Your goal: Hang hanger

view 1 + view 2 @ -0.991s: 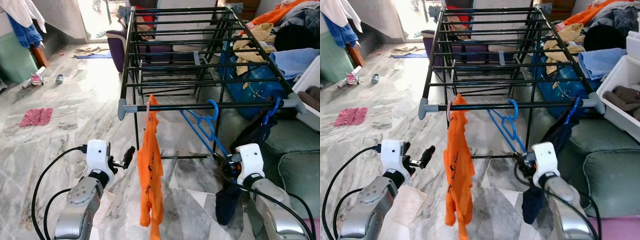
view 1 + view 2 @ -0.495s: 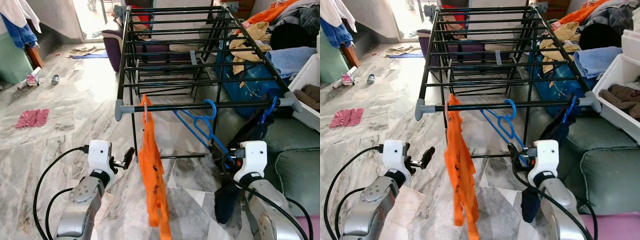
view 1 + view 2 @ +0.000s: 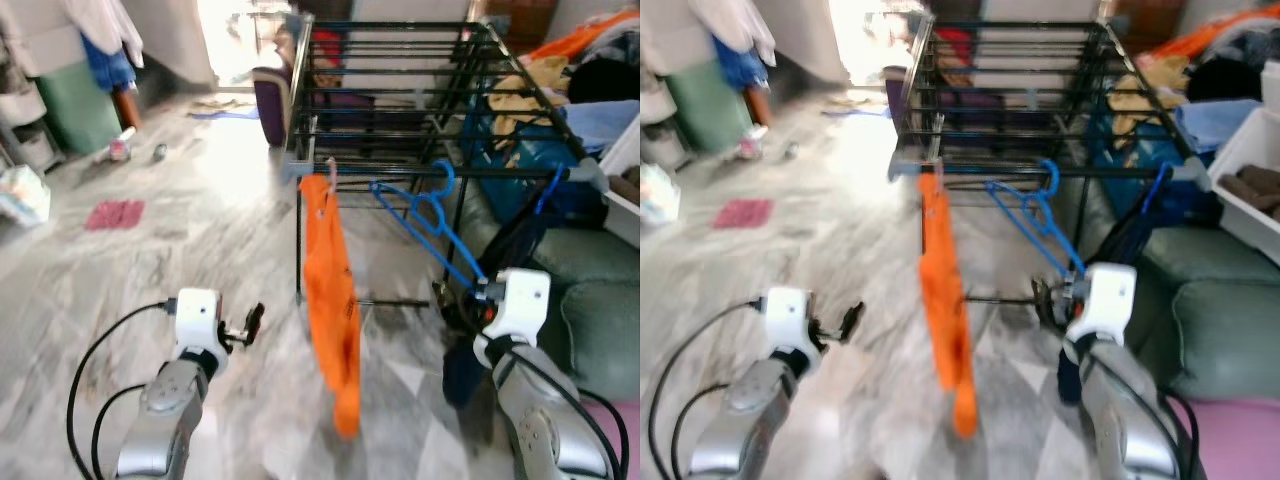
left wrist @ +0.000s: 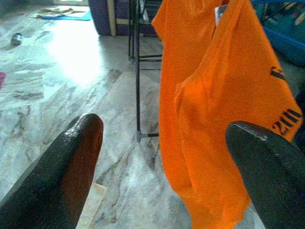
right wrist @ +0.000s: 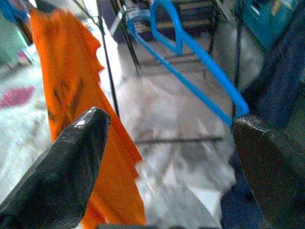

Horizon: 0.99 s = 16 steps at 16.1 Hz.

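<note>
Nearest the camera, the left gripper is raised over the grey marble floor, its two black fingers spread wide apart with nothing between them. Just ahead of it and slightly toward the right arm hangs the long orange garment, near the fingertips but not touching them.

The right gripper is likewise held up with its fingers well apart and empty. Right in front of it, the lower end of the bright blue plastic hanger slopes down toward its fingertips; whether they touch is not clear in the blurred head views. A dark navy cloth hangs just beside this gripper, on the side away from the left arm.

Farther on, the blue hanger's hook sits over the front rail of the black metal drying rack, between the orange garment and a second blue hook holding the navy cloth. Beyond the right gripper lie a green cushion and heaped laundry. Far beyond the left gripper, a pink rag lies on the floor.
</note>
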Available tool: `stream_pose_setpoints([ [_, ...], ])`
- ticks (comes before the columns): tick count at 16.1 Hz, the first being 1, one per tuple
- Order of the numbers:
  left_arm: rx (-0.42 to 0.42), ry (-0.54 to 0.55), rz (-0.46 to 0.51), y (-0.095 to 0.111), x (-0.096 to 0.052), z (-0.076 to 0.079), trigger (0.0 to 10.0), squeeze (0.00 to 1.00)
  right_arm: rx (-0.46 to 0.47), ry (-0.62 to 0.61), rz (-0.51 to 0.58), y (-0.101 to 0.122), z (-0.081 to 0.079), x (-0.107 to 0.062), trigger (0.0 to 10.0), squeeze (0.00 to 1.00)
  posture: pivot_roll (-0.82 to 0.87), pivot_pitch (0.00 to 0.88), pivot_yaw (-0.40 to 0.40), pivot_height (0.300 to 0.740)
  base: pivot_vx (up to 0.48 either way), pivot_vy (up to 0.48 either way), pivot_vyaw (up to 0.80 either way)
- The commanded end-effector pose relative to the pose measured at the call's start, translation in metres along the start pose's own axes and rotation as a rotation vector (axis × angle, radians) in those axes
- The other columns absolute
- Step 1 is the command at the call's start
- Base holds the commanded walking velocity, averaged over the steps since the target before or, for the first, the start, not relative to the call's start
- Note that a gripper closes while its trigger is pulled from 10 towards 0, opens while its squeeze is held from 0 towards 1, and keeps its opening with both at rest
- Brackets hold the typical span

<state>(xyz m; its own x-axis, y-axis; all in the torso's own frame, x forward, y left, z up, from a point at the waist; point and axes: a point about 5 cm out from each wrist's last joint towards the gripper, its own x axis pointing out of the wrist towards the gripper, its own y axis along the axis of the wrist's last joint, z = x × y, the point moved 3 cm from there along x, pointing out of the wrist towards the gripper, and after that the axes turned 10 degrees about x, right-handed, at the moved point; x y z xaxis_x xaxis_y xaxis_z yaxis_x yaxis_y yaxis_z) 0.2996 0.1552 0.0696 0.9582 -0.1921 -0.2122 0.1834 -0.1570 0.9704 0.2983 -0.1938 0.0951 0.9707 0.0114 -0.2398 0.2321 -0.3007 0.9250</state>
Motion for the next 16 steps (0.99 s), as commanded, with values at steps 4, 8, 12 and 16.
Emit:
stream_pose_setpoints([
  [4, 0.027, 0.021, 0.03, 0.01, 0.004, -0.007, 10.0, 0.0, -0.123, 0.099, 0.003, -0.002, -0.027, 0.005, 10.0, 0.0, 0.05, 0.0, -0.013, 0.74, -0.313, 0.0, 0.0],
  [8, 0.028, 0.027, 0.039, 0.012, 0.004, -0.007, 10.0, 0.0, -0.029, 0.156, 0.006, 0.001, -0.036, 0.008, 10.0, 0.0, 0.07, 0.0, -0.015, 0.74, -0.328, 0.0, 0.0],
  [12, 0.026, 0.056, 0.09, 0.022, 0.003, -0.006, 10.0, 0.0, -0.013, 0.182, 0.011, 0.0, -0.042, 0.012, 10.0, 0.0, 0.07, 0.0, -0.022, 0.74, -0.072, 0.0, 0.0],
  [16, 0.034, 0.08, 0.13, 0.035, 0.007, -0.004, 10.0, 0.0, -0.046, 0.2, 0.009, 0.001, -0.046, 0.018, 10.0, 0.0, 0.05, 0.0, -0.03, 0.74, 0.0, 0.0, 0.0],
])
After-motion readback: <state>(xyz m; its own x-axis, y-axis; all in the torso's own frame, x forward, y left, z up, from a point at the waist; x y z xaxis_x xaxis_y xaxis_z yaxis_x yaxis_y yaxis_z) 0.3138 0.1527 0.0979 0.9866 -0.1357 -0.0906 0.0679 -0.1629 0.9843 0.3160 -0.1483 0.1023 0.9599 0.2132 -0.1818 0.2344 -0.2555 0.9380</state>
